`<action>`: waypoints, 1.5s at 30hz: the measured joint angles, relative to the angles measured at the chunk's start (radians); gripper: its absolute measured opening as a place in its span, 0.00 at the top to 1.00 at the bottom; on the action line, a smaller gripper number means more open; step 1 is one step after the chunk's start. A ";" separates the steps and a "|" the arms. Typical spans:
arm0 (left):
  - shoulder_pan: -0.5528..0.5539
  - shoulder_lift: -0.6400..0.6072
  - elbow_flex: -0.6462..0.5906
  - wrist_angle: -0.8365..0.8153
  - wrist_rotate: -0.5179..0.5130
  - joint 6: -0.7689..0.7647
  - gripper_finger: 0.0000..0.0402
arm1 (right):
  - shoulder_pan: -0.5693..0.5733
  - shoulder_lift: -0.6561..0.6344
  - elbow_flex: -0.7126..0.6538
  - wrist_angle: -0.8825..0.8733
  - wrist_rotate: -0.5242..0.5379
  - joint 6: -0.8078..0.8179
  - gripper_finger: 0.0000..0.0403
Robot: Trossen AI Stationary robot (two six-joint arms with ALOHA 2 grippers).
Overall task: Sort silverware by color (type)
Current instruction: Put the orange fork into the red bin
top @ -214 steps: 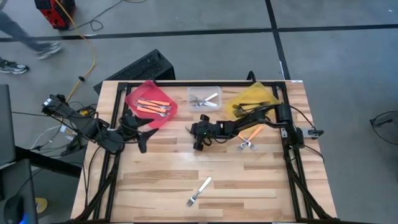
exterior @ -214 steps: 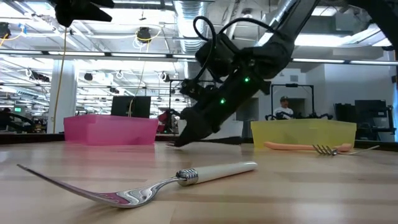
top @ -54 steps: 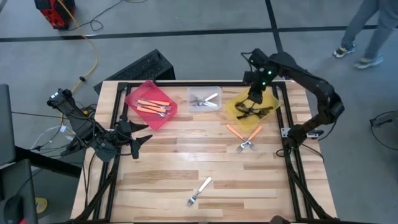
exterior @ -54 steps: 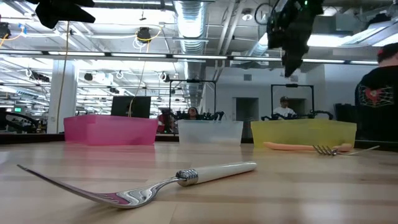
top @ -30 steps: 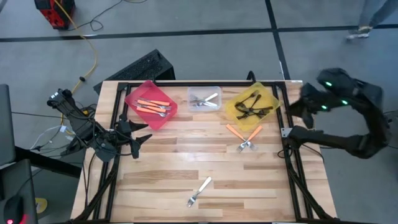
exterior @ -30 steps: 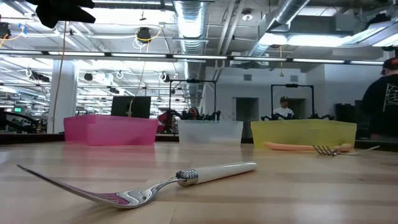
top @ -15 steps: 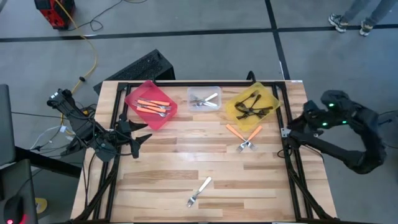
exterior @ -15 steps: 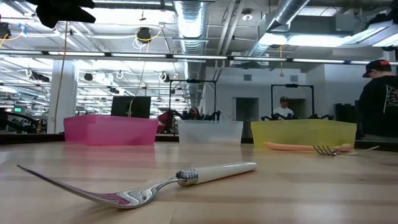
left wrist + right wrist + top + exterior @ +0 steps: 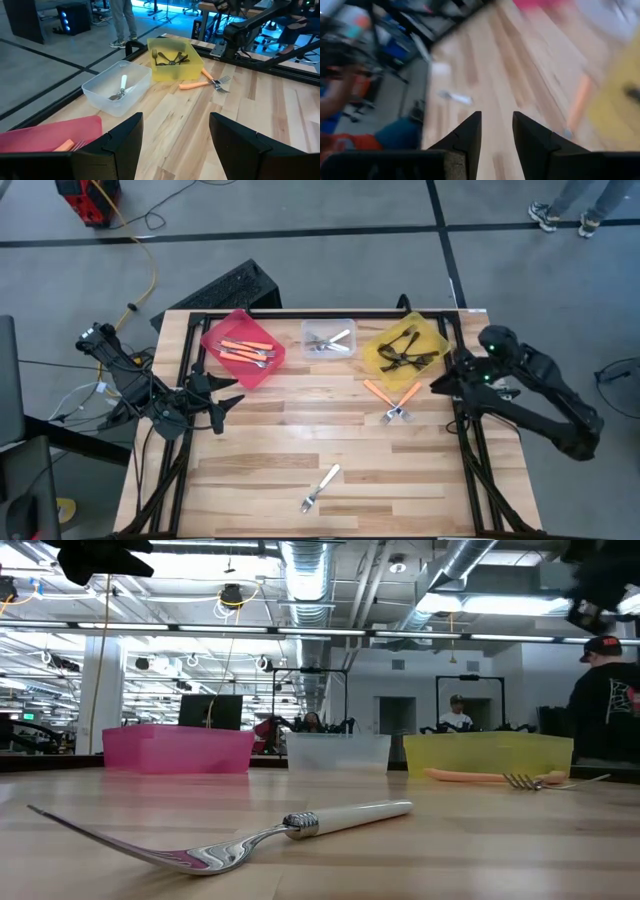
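**Observer:** Orange handles are the ones not yet sorted, aren't they? How do they lie from you?

**Me:** From above, my right gripper (image 9: 440,384) hangs at the counter's (image 9: 260,442) right edge with nothing in it, fingers a little apart. The two orange-handled forks (image 9: 392,399) lie crossed at its nine o'clock, near, handles slanting toward twelve and heads toward six. That arm is by far the nearer. My left gripper (image 9: 232,398) waits well apart at the left edge, open and holding nothing.

**Observer:** And the white-handled fork?

**Me:** The white-handled fork (image 9: 320,487) lies alone at the near edge, roughly at my left gripper's four o'clock, its long axis slanting, about midway between both arms.

**Observer:** The bins, left to right?

**Me:** The red bin (image 9: 238,323) holds several orange-handled forks, the clear bin (image 9: 309,329) holds silver and white ones, and the yellow bin (image 9: 436,338) holds dark forks (image 9: 402,352). I judge the orange pair belongs in the red bin, a long carry across.
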 joint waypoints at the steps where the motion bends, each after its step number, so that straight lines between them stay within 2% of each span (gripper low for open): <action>1: 0.000 0.000 0.000 -0.001 -0.004 0.000 0.47 | 0.018 0.000 -0.007 0.073 -0.018 0.023 0.66; 6: 0.000 0.000 0.000 -0.004 -0.028 -0.001 0.47 | 0.165 0.024 -0.029 0.456 -0.016 0.122 0.66; 11: 0.000 0.000 0.000 -0.006 -0.031 -0.007 0.47 | 0.399 0.117 -0.029 0.871 0.053 0.164 0.66; 14: 0.000 0.000 0.000 -0.006 -0.031 -0.017 0.47 | 0.548 0.185 -0.028 0.992 0.125 0.117 0.66; 17: 0.000 0.000 0.000 -0.006 -0.030 -0.018 0.47 | 0.668 0.238 -0.005 0.905 0.261 0.023 0.66; 22: 0.000 0.000 0.000 -0.007 -0.028 -0.018 0.47 | 0.816 0.325 0.057 0.593 0.569 -0.067 0.66; 26: 0.000 0.000 0.000 -0.008 -0.028 -0.017 0.47 | 0.898 0.395 0.083 0.426 0.711 -0.062 0.66; 30: 0.000 0.000 0.000 -0.016 -0.027 -0.017 0.47 | 0.954 0.472 0.086 0.310 0.784 -0.058 0.61; 38: 0.000 0.000 0.000 -0.016 -0.029 -0.017 0.47 | 0.970 0.632 0.086 0.204 0.817 -0.104 0.38; 45: 0.000 0.000 0.000 -0.016 -0.028 -0.016 0.47 | 0.973 0.791 0.086 0.207 0.818 -0.183 0.36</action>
